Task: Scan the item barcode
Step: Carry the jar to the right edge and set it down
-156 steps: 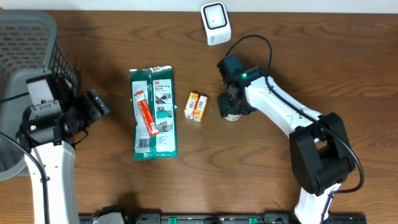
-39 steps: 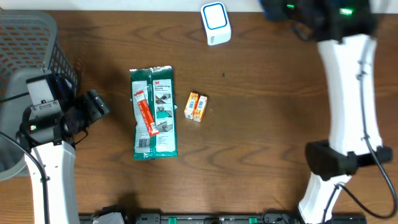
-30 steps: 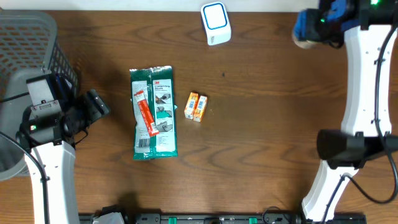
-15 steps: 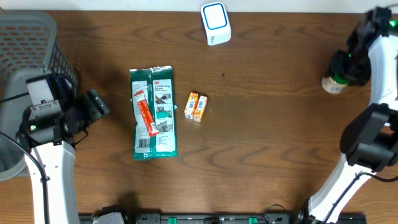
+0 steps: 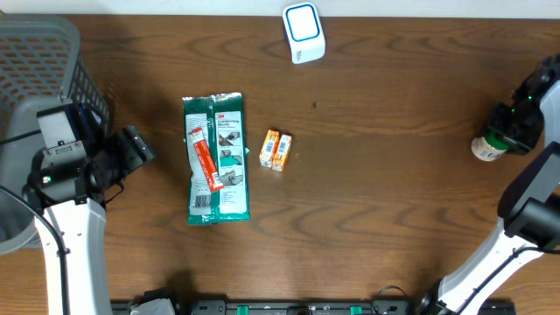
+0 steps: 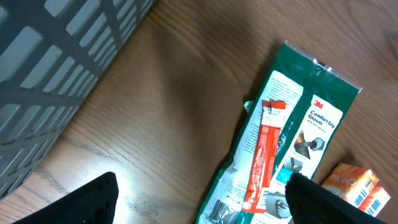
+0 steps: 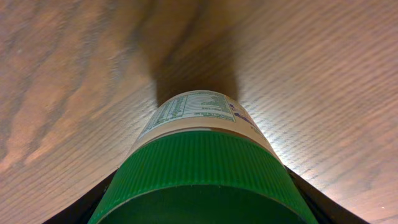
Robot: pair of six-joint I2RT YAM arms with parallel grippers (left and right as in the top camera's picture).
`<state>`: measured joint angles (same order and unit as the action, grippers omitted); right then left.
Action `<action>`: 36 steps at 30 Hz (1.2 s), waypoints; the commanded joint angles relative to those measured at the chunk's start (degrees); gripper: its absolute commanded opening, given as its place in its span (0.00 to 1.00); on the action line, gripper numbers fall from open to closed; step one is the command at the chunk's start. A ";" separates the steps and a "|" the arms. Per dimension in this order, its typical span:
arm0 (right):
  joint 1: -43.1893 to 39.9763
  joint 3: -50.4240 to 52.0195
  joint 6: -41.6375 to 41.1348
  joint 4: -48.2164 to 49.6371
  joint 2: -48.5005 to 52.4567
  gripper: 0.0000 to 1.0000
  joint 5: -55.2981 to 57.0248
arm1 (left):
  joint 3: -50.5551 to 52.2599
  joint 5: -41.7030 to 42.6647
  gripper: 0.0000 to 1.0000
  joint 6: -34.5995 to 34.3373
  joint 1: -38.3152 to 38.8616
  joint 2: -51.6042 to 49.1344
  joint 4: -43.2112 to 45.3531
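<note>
- while the right pincer (image 5: 495,138) sits at the far right edge of the counter (image 5: 367,201), it pinches a small bottle (image 5: 486,148) with a green ribbed cap and a pale printed label.
- seen from the right wrist, the bottle (image 7: 196,114) fills the middle of the view, cap towards the camera, and the dark fingers (image 7: 69,211) of the right pincer (image 7: 199,186) press against the cap on both sides.
- the bottle's shadow falls on the wood just past its far end; i cannot tell whether it rests on the counter or hangs just above it.
- the white scanner (image 5: 303,33) stands at the back edge of the counter, near the middle, well apart from the bottle.
- the left pincer (image 5: 136,149) hovers at the left side, its jaws spread wide with nothing between them.
- from the left wrist, the left pincer (image 6: 202,205) shows only as two dark tips at the bottom corners, with bare wood and a corner of packaging between them.
- a grey mesh basket (image 5: 44,52) stands in the back left corner, just beside that arm.
- a green 3m glove packet (image 5: 216,162) lies flat to the right of the left pincer, with a red strip along its front.
- two small orange boxes (image 5: 277,150) lie side by side, just right of the packet and not touching it.
</note>
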<state>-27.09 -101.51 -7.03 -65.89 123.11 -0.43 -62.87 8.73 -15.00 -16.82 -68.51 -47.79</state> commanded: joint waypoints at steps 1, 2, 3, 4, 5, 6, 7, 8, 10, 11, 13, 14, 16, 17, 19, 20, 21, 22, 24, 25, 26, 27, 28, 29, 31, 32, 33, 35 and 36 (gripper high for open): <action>-1.86 0.17 -0.63 0.33 -0.28 0.17 -0.09 | -0.72 0.26 0.87 0.33 -0.09 -0.13 -0.13; -2.10 0.17 -0.63 0.35 -0.28 0.28 -0.11 | -0.72 0.26 0.86 0.35 -0.09 -0.13 -0.13; -2.16 0.17 -0.63 0.35 -0.28 0.45 -0.09 | -0.72 0.26 0.86 0.35 -0.09 -0.13 -0.13; -2.19 0.17 -0.63 0.39 -0.28 0.58 -0.09 | -0.72 0.26 0.87 0.33 -0.09 -0.13 -0.13; -2.19 0.17 -0.63 0.48 -0.28 0.69 -0.09 | -0.72 0.26 0.87 0.35 -0.09 -0.13 -0.13; -2.19 0.17 -0.63 0.57 -0.28 0.80 -0.09 | -0.72 0.26 0.87 0.35 -0.09 -0.13 -0.13; -2.19 0.17 -0.63 0.61 -0.28 0.91 -0.09 | -0.72 0.26 0.86 0.35 -0.09 -0.13 -0.13; -2.19 0.17 -0.63 0.61 -0.28 0.99 -0.09 | -0.72 0.26 0.87 0.33 -0.09 -0.13 -0.13; -2.19 0.17 -0.63 0.94 -0.28 0.99 -0.09 | -0.72 0.26 0.86 0.33 -0.09 -0.13 -0.13; -2.19 0.17 -0.63 1.07 -0.28 0.99 -0.09 | -0.72 0.26 0.87 0.35 -0.09 -0.13 -0.13; -2.19 0.17 -0.63 0.98 -0.28 0.99 0.07 | -0.72 0.26 0.87 0.33 -0.09 -0.13 -0.13; -2.19 0.11 -0.63 1.03 -0.35 0.99 0.11 | -0.72 0.26 0.87 0.33 -0.09 -0.13 -0.13; -2.16 -0.57 -0.66 1.05 -0.66 0.99 0.09 | -0.72 0.26 0.86 0.33 -0.09 -0.13 -0.13; -2.16 -1.92 -0.68 0.24 -1.01 0.99 -0.37 | -0.72 0.26 0.86 0.35 -0.09 -0.13 -0.13; -2.12 -4.55 -0.66 -1.57 -1.62 0.99 -2.14 | -0.72 0.26 0.87 0.35 -0.09 -0.13 -0.13; -2.05 -6.08 -0.68 -2.62 -2.03 0.99 -3.32 | -0.72 0.26 0.86 0.35 -0.09 -0.13 -0.13; -2.05 -7.45 -0.66 -3.43 -2.40 0.99 -4.46 | -0.72 0.26 0.86 0.35 -0.11 -0.13 -0.13; -2.05 -8.74 -0.66 -4.11 -2.78 0.99 -5.66 | -0.72 0.26 0.86 0.33 -0.09 -0.13 -0.13; -2.03 -10.82 -0.68 -5.29 -3.72 0.99 -9.09 | -0.72 0.26 0.86 0.35 -0.09 -0.13 -0.13; -1.95 -11.47 -0.68 -5.84 -4.15 0.99 -11.21 | -0.72 0.26 0.87 0.35 -0.09 -0.13 -0.13; -1.90 -11.87 -0.66 -6.16 -4.57 0.99 -13.33 | -0.72 0.26 0.87 0.35 -0.09 -0.13 -0.13; -1.81 -11.91 -0.66 -6.14 -4.83 0.99 -14.71 | -0.72 0.26 0.87 0.35 -0.09 -0.13 -0.13; -1.77 -11.91 -0.66 -6.25 -4.92 0.99 -15.13 | -0.72 0.26 0.87 0.35 -0.09 -0.13 -0.13; -1.73 -11.91 -0.61 -6.54 -4.92 0.99 -15.06 | -0.72 0.26 0.87 0.35 -0.09 -0.13 -0.13; -1.75 -11.89 -0.63 -6.56 -4.87 0.99 -14.88 | -0.72 0.26 0.86 0.35 -0.09 -0.13 -0.13; -1.75 -11.89 -0.63 -6.54 -4.87 0.99 -14.86 | -0.72 0.26 0.87 0.35 -0.09 -0.13 -0.13; -1.81 -11.89 -0.63 -6.54 -4.87 0.99 -14.86 | -0.72 0.26 0.87 0.33 -0.09 -0.13 -0.13; -1.86 -11.89 -0.63 -6.54 -4.87 0.99 -14.86 | -0.72 0.26 0.87 0.33 -0.09 -0.13 -0.13; -1.86 -11.89 -0.63 -6.54 -4.87 0.99 -14.86 | -0.72 0.26 0.87 0.35 -0.09 -0.13 -0.13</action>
<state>-29.28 -112.77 -7.29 -72.27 118.98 -13.72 -62.87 8.73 -15.00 -16.82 -68.53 -47.79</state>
